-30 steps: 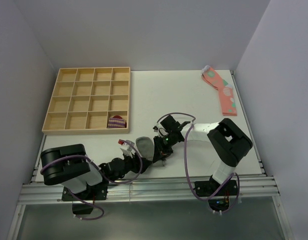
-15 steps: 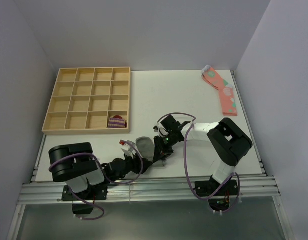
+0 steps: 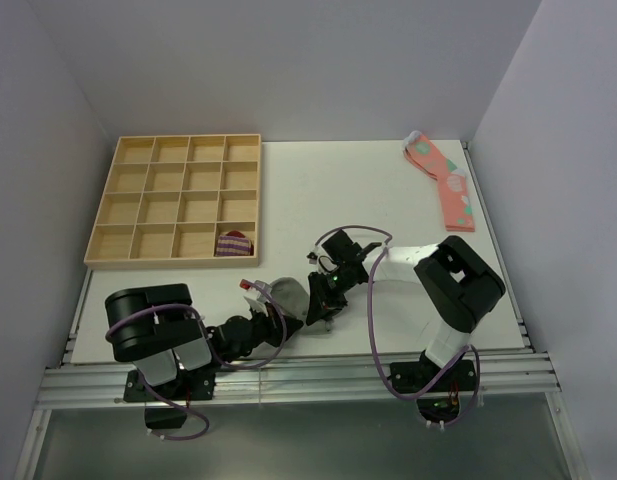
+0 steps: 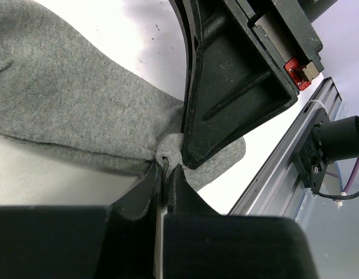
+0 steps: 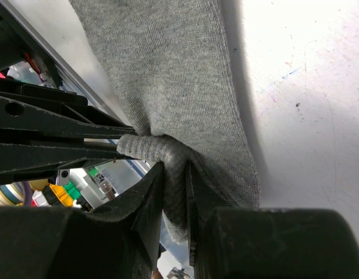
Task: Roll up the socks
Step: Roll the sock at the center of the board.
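Note:
The grey socks (image 3: pixel 288 297) lie bunched near the table's front edge, between my two grippers. My left gripper (image 3: pixel 277 317) comes in from the left and is shut on a small pinch of the sock's edge (image 4: pixel 166 156). My right gripper (image 3: pixel 319 300) reaches in from the right and is shut on a thick fold of the same grey socks (image 5: pixel 174 168). The right gripper's black finger (image 4: pixel 226 99) presses close beside the left gripper (image 4: pixel 166 174). The grey socks (image 5: pixel 173 70) spread away from the right gripper (image 5: pixel 174 185). The stripes near the cuff are hidden.
A wooden compartment tray (image 3: pixel 173 200) stands at the back left, with a purple-striped sock bundle (image 3: pixel 234 243) in its near right cell. Pink spotted socks (image 3: pixel 443 180) lie at the back right. The metal rail (image 3: pixel 288 372) runs just below the grippers.
My left gripper has gone from open to shut on the edge of the grey socks. Its arm has swung slightly right. The right gripper has kept its grip and place.

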{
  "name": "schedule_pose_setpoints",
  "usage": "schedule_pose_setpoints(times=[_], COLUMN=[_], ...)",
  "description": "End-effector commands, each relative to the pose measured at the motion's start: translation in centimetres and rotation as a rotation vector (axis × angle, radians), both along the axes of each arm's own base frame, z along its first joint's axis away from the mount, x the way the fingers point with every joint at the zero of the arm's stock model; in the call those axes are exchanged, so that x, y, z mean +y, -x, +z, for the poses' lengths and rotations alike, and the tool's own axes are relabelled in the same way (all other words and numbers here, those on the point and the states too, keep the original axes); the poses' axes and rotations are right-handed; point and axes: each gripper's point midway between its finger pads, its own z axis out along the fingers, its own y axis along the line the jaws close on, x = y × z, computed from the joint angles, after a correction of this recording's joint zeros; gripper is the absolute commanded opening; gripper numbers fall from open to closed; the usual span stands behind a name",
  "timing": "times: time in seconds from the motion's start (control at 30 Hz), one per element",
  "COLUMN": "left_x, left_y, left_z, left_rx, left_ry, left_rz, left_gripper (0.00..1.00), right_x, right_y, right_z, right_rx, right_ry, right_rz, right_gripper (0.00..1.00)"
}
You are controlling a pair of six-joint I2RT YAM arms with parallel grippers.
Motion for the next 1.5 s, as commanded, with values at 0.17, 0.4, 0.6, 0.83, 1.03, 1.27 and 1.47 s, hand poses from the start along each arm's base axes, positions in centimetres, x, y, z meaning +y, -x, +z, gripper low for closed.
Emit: schedule_pose_setpoints(times=[0.17,0.4,0.6,0.83,1.03,1.27,1.47], left_x=[1.3,1.6,2.7,4.5,5.4,5.6,5.5], left_y=[2.5,3.5,4.1,5.0,5.1,4.7,4.1], left_z=[-3.6,-5.4,-7.2,-9.5,-9.7,-9.9,-9.4], left_rx=[0.113,0.198,0.278,0.388,0.425,0.478,0.500], left_ry=[-0.136,-0.202,-0.277,-0.391,-0.430,-0.483,-0.488], left_rz=[-0.083,-0.098,-0.072,-0.035,-0.015,0.001,-0.002], left_gripper=[0.00,0.00,0.00,0.00,0.00,0.00,0.00], right_x=[-1.4,-0.9,-0.8,-1.1,-1.4,-2.1,-2.1], right_y=[-0.6,-1.1,-2.5,-5.0,-6.0,-4.7,-2.6], right_z=[-2.2,-1.8,-0.2,2.3,4.4,7.0,6.4], right_rx=[-0.093,-0.142,-0.248,-0.473,-0.644,-0.783,-0.840], right_ry=[0.087,0.045,0.023,-0.046,-0.170,-0.304,-0.327], right_rz=[-0.048,-0.080,-0.122,-0.218,-0.336,-0.394,-0.376], right_gripper=[0.28,0.35,0.40,0.43,0.45,0.47,0.48])
